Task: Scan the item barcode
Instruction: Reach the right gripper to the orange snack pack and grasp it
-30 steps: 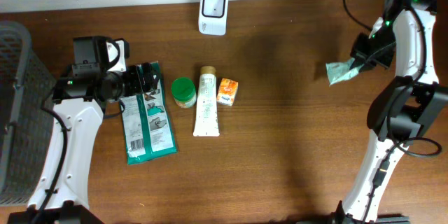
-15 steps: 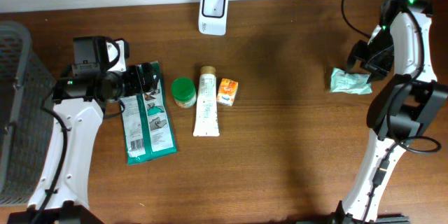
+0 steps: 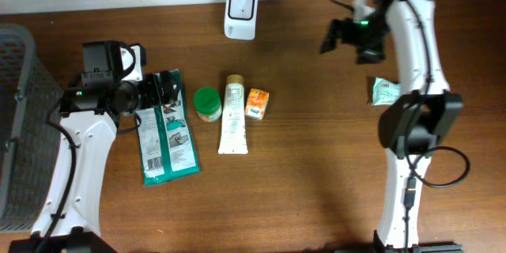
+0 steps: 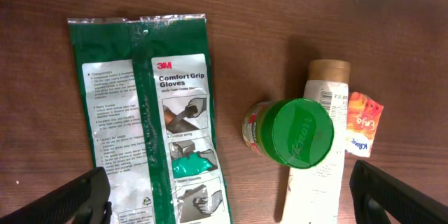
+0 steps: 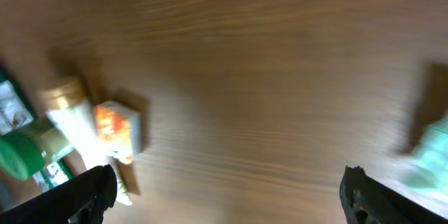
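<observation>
**Two arms over a row of goods, both tools empty**

Dark brown wood forms the surface (image 3: 316, 174), seen from overhead. A white scanner (image 3: 240, 13) sits at its far edge. Below it I see a row: a green glove packet (image 3: 166, 126) lying flat, a small jar (image 3: 207, 103) with its green lid on and its contents hidden, a capped white tube (image 3: 234, 115) just beside the jar, and an orange carton (image 3: 256, 102) against the tube. A grey mesh basket (image 3: 16, 126) stands at the left edge, only partly in view; I cannot tell what it holds.

The left tool (image 3: 162, 88) hangs above the top of the glove packet, its fingers wide apart and holding nothing. The right tool (image 3: 348, 41) hovers to the right of the scanner; its blurred wrist view shows its fingers spread with bare wood between them. A pale green packet (image 3: 387, 91) lies flat on the surface beside the right arm, well apart from the scanner and from the row.
</observation>
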{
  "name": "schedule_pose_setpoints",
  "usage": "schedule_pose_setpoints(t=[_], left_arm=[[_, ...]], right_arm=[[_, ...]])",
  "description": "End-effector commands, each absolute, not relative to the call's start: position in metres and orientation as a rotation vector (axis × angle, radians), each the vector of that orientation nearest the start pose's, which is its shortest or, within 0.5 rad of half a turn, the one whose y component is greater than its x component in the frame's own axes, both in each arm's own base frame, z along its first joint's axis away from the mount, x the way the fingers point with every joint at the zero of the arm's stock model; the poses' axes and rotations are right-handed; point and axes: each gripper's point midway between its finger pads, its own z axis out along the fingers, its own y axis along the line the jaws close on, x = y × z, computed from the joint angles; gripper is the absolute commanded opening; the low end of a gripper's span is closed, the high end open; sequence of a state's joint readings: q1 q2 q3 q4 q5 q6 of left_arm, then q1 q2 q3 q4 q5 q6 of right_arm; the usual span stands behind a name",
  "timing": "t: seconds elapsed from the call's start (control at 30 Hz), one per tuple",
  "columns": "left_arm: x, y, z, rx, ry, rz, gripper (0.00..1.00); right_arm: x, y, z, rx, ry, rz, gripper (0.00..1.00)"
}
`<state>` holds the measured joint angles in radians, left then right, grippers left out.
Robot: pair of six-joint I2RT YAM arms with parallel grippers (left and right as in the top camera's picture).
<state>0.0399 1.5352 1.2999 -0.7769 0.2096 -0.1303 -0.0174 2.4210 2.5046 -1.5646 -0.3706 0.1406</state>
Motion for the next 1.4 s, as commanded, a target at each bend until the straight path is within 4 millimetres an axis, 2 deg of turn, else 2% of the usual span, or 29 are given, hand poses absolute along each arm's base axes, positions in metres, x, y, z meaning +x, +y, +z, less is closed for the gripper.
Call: schedule_pose_setpoints(t=[0.0,0.07,0.13,0.17,0.2,0.37,0.43,0.47,0.53,0.8,1.0,1.23,1.37], left_arm=[[0.394,-0.021,0.178,-0.116,2.561,-0.302,0.99],[0.394,-0.021,0.178,-0.116,2.561,-0.302,0.99],[0.394,-0.021,0.178,-0.116,2.561,-0.302,0.99],[0.394,-0.021,0.178,-0.116,2.561,-0.303,0.99],[0.394,-0.021,0.178,-0.116,2.561,-0.303,0.99],[0.394,-0.021,0.178,-0.116,2.561,-0.302,0.99],[0.394,-0.021,0.178,-0.116,2.561,-0.303,0.99],[0.394,-0.021,0.178,-0.116,2.561,-0.302,0.99],[0.394,-0.021,0.178,-0.116,2.561,-0.303,0.99],[0.394,-0.021,0.178,-0.116,2.561,-0.303,0.99],[0.394,-0.021,0.178,-0.116,2.561,-0.302,0.99],[0.394,-0.021,0.178,-0.116,2.561,-0.303,0.99],[0.394,-0.021,0.178,-0.116,2.561,-0.302,0.99]], right_arm=[[0.476,0.108,0.144,0.037,2.990,0.620,0.88],[0.475,0.135,0.138,-0.016,2.993,0.627,0.66],[0.472,0.162,0.126,0.009,3.007,0.641,0.35],[0.471,0.171,0.120,0.009,3.014,0.645,0.26],[0.468,0.183,0.111,0.017,3.024,0.648,0.23],[0.450,0.237,0.060,0.003,3.062,0.671,0.22],[0.447,0.254,0.052,-0.042,3.046,0.698,0.18],[0.446,0.260,0.050,-0.052,3.040,0.702,0.11],[0.444,0.266,0.049,-0.069,3.035,0.706,0.06],[0.439,0.281,0.044,0.110,3.057,0.718,0.04],[0.431,0.292,0.030,0.091,3.061,0.724,0.04],[0.415,0.283,0.024,0.039,3.128,0.681,0.04],[0.408,0.261,0.030,-0.027,3.184,0.645,0.05]])
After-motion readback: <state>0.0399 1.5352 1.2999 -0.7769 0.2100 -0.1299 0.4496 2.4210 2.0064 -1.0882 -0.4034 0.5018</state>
